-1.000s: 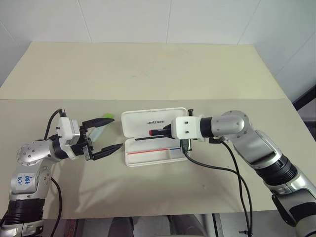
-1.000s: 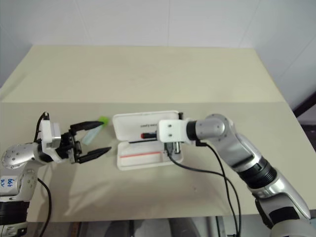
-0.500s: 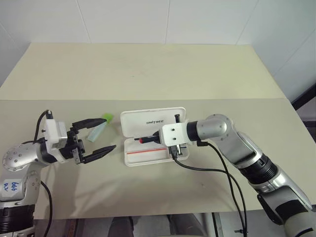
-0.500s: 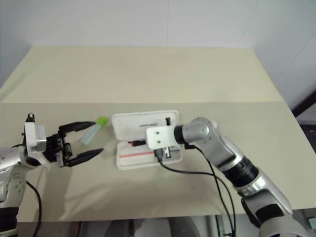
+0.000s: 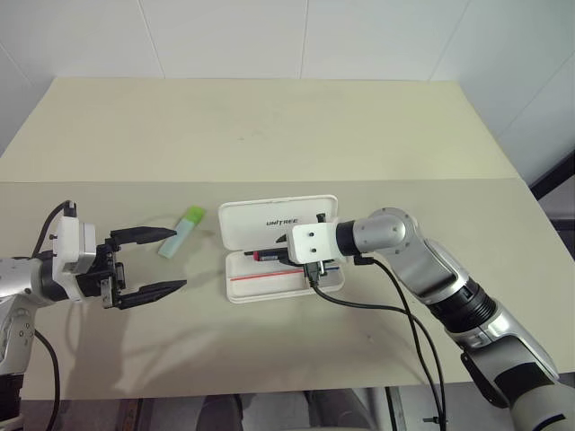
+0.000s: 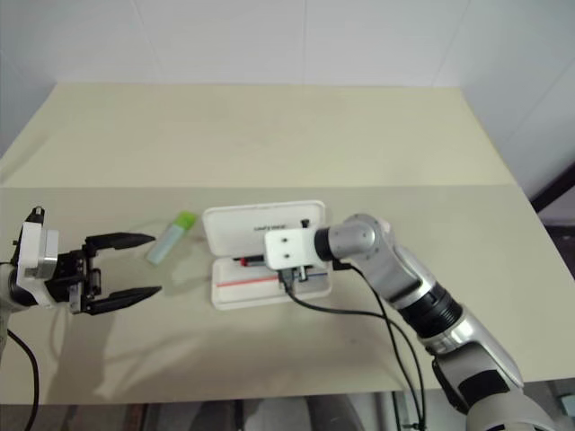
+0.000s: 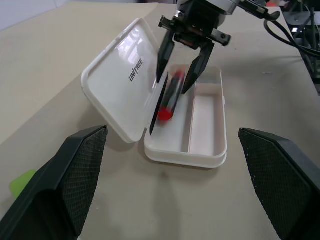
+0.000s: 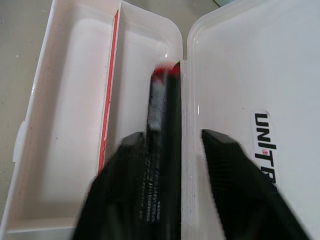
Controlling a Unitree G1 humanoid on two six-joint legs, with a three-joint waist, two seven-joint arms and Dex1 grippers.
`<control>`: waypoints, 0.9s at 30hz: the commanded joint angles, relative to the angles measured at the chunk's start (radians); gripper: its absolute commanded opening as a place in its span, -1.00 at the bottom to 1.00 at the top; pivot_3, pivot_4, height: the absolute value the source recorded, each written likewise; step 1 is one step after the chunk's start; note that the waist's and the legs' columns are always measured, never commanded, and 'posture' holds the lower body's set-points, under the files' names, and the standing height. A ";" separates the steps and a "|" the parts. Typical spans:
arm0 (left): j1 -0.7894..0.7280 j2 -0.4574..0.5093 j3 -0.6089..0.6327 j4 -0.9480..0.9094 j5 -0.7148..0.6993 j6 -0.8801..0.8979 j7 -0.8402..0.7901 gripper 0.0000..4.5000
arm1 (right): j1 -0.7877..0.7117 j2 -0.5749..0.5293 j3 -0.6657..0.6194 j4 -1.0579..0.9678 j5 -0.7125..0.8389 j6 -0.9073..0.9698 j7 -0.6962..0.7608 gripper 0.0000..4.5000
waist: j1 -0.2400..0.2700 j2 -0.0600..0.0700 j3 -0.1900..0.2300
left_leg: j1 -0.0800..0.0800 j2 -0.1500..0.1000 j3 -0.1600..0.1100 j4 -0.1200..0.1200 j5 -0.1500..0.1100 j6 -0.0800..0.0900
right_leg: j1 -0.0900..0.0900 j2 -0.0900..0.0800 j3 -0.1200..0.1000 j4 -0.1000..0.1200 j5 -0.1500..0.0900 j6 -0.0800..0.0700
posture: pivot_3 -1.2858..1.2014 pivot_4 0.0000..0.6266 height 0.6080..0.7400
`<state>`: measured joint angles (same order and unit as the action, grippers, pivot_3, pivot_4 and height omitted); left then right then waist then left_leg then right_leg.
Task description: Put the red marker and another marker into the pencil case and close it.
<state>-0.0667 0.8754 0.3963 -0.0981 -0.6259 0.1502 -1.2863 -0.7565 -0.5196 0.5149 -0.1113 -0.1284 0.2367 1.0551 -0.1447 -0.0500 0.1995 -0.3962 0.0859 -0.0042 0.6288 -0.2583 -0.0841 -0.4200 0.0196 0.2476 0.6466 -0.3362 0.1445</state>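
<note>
The flat white rectangular plastic pencil case [image 5: 283, 251] lies open in the middle of the frame on the beige table [image 5: 269, 135], with its lid turned back toward the top of the picture. The right claw [image 7: 182, 60] hangs just over the tray, at the side next to the hinge. Its two black fingers stand apart, and the slim red marker with the black end [image 7: 169, 97] is between them, over the tray; it looks blurred, so I judge it is being let go at this instant. If it already rests on the bottom I cannot tell.

To do this step well, the right claw should open fully and then go straight up, so that a finger does not drag the marker out again or push the lid. The marker should lie flat along the long compartment, not across the divider, otherwise the lid will not close.

The stubby pale green marker with the brighter green cap [image 5: 181, 230] lies on the table left of the case, near it but not touching. The left claw [image 5: 148, 262] is at the lower left of the frame, wide open and empty, apart from the green marker.
</note>
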 commanded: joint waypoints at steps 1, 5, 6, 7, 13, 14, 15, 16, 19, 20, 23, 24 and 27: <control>-0.014 0.013 0.038 0.011 0.000 -0.025 -0.002 1.00 | -0.001 0.007 -0.027 -0.027 0.008 -0.012 0.001 0.48 | 0.000 0.000 0.000 | 0.000 0.000 0.000 0.000 0.000 0.000 | 0.000 0.000 0.000 0.000 0.000 0.000 | 0.03 -0.52 1.00; -0.027 0.001 0.028 0.013 0.009 -0.040 0.019 1.00 | 0.000 0.011 -0.046 -0.043 0.023 0.001 -0.005 0.99 | 0.000 0.000 0.000 | 0.000 0.000 0.000 0.000 0.000 0.000 | 0.000 0.000 0.000 0.000 0.000 0.000 | 0.03 -0.52 1.00; -0.033 -0.008 0.022 0.012 0.015 -0.045 0.038 1.00 | 0.006 0.007 -0.069 -0.060 0.049 0.013 0.003 0.99 | 0.000 0.000 0.000 | 0.000 0.000 0.000 0.000 0.000 0.000 | 0.000 0.000 0.000 0.000 0.000 0.000 | 0.03 -0.52 1.00; -0.036 -0.017 0.017 0.009 0.021 -0.050 0.054 1.00 | 0.013 0.002 -0.094 -0.078 0.078 0.026 0.011 0.99 | 0.001 0.000 0.000 | 0.000 0.000 0.000 0.000 0.000 0.000 | 0.000 0.000 0.000 0.000 0.000 0.000 | 0.03 -0.52 1.00; -0.054 -0.058 -0.004 0.016 0.101 -0.064 0.192 1.00 | 0.053 -0.051 -0.219 -0.165 0.220 0.126 0.048 0.99 | 0.005 0.000 0.000 | 0.000 0.000 0.000 0.000 0.000 0.000 | 0.000 0.000 0.000 0.000 0.002 0.003 | 0.03 -0.52 1.00; -0.057 -0.061 -0.006 0.017 0.110 -0.060 0.211 1.00 | 0.059 -0.059 -0.234 -0.178 0.241 0.140 0.053 0.99 | 0.005 0.000 0.000 | 0.000 0.000 0.000 0.000 0.000 0.000 | 0.000 0.000 0.000 0.000 0.002 0.003 | 0.03 -0.52 1.00; -0.060 -0.063 -0.008 0.018 0.117 -0.060 0.223 1.00 | 0.063 -0.064 -0.247 -0.189 0.259 0.153 0.056 0.99 | 0.006 0.000 0.000 | 0.000 0.000 0.000 0.000 0.000 0.000 | 0.000 0.000 0.000 0.000 0.002 0.003 | 0.03 -0.52 1.00; -0.062 -0.064 -0.013 0.016 0.122 -0.046 0.242 1.00 | 0.073 -0.073 -0.265 -0.203 0.285 0.169 0.062 0.99 | 0.006 0.000 0.000 | 0.000 0.000 0.000 0.000 0.000 0.000 | 0.000 0.000 0.000 0.000 0.002 0.003 | 0.03 -0.52 1.00; -0.090 -0.078 -0.034 0.021 0.155 0.004 0.332 1.00 | 0.140 -0.125 -0.327 -0.251 0.367 0.182 0.103 0.99 | 0.007 0.000 0.000 | 0.000 0.000 0.000 0.000 0.000 0.000 | 0.000 0.000 0.000 0.000 0.002 0.004 | 0.03 -0.52 1.00; -0.095 -0.081 -0.037 0.021 0.162 0.017 0.352 1.00 | 0.153 -0.137 -0.336 -0.260 0.380 0.180 0.107 0.99 | 0.007 0.000 0.000 | -0.001 0.000 0.000 0.000 0.000 0.000 | 0.000 0.000 0.000 0.000 0.002 0.004 | 0.03 -0.52 1.00; -0.114 -0.084 -0.062 0.027 0.217 0.059 0.439 1.00 | 0.202 -0.154 -0.386 -0.283 0.442 0.187 0.104 0.99 | 0.006 0.000 0.000 | -0.001 0.000 0.000 0.001 0.000 0.000 | 0.000 0.000 0.000 0.000 0.002 0.005 | 0.03 -0.52 1.00; -0.118 -0.089 -0.072 0.024 0.234 0.084 0.473 1.00 | 0.224 -0.153 -0.416 -0.291 0.476 0.202 0.095 0.99 | 0.006 0.000 0.000 | -0.001 0.000 0.000 0.001 0.000 0.000 | 0.000 0.000 0.000 0.000 0.002 0.005 | 0.03 -0.52 1.00; -0.130 -0.112 -0.096 0.010 0.259 0.135 0.547 1.00 | 0.290 -0.143 -0.510 -0.305 0.583 0.227 0.075 0.99 | 0.007 0.000 0.000 | -0.001 0.000 0.000 0.001 0.000 0.000 | 0.000 0.000 0.000 0.000 0.002 0.005 | 0.03 -0.52 1.00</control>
<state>-0.1868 0.7732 0.3033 -0.0648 -0.3832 0.2651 -0.7784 -0.4783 -0.6614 0.0669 -0.3747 0.3875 0.4537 1.1402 -0.1381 -0.0502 0.1994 -0.3969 0.0857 -0.0045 0.6298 -0.2585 -0.0840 -0.4200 0.0199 0.2477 0.6470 -0.3339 0.1500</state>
